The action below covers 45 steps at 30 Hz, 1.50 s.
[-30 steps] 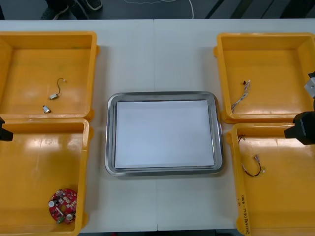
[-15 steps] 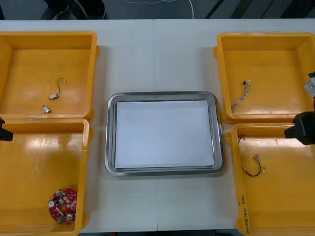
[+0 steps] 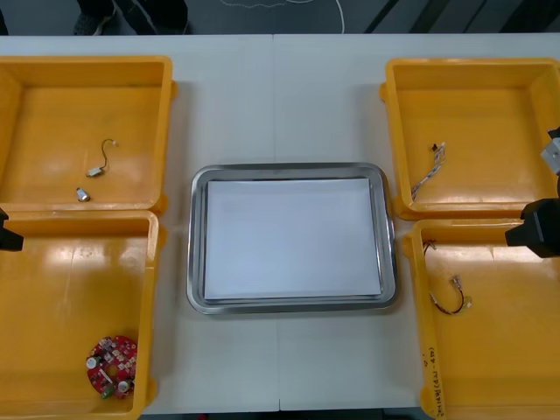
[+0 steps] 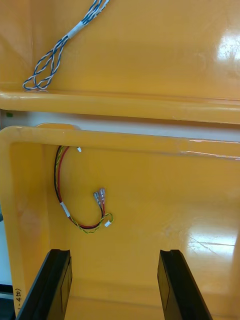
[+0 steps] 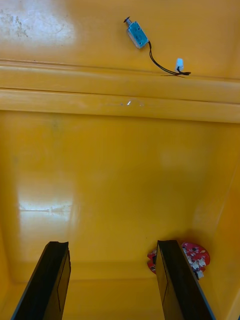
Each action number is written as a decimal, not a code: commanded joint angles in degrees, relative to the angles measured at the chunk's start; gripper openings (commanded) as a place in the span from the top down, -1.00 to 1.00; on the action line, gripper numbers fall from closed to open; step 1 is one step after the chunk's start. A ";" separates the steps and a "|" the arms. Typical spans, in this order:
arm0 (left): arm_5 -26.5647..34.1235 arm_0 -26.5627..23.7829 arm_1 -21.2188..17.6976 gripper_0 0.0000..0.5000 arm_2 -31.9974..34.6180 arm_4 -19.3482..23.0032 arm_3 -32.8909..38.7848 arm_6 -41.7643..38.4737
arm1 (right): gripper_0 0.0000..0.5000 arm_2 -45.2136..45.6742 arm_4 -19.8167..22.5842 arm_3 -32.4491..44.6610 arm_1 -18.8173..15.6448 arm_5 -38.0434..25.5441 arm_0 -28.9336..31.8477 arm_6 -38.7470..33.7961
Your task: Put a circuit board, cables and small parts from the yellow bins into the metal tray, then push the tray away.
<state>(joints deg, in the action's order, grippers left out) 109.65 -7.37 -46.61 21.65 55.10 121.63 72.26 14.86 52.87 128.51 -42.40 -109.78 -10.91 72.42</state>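
Observation:
A round red circuit board [image 3: 111,365] lies in the near left yellow bin [image 3: 52,262]. In the left wrist view my left gripper [image 5: 112,282] hangs open over that bin's floor, with the board [image 5: 196,256] partly behind one finger [image 5: 178,280]. Small metal parts [image 3: 95,171] with a thin black wire lie in the far left bin [image 3: 131,96]. My right gripper [image 4: 115,287] is open above the near right bin [image 3: 507,367], short of a red and yellow cable [image 4: 80,200]. A twisted blue and white cable [image 3: 429,171] rests in the far right bin [image 3: 490,96]. The metal tray [image 3: 289,168], white inside, holds nothing.
The tray sits mid-table between the two pairs of bins. My left arm [image 3: 7,233] shows at the left edge and my right arm [image 3: 538,226] at the right edge, each over the wall between its two bins. Bare table lies beyond the tray.

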 commanded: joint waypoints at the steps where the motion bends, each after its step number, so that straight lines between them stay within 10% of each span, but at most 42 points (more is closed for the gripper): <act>1: 0.35 0.61 -2.08 -1.00 -0.56 0.27 1.59 5.61 | -1.00 -0.36 0.04 0.25 -2.34 -0.22 -0.52 -1.67; 45: 0.35 0.61 -2.08 -1.00 -0.56 0.27 1.59 5.61 | -1.00 -0.98 0.04 -1.07 -2.87 -0.22 0.71 -1.67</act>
<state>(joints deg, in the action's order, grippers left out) 109.65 -7.37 -46.61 21.65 55.10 121.63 72.27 14.68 52.87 127.93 -42.46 -109.79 -10.70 72.42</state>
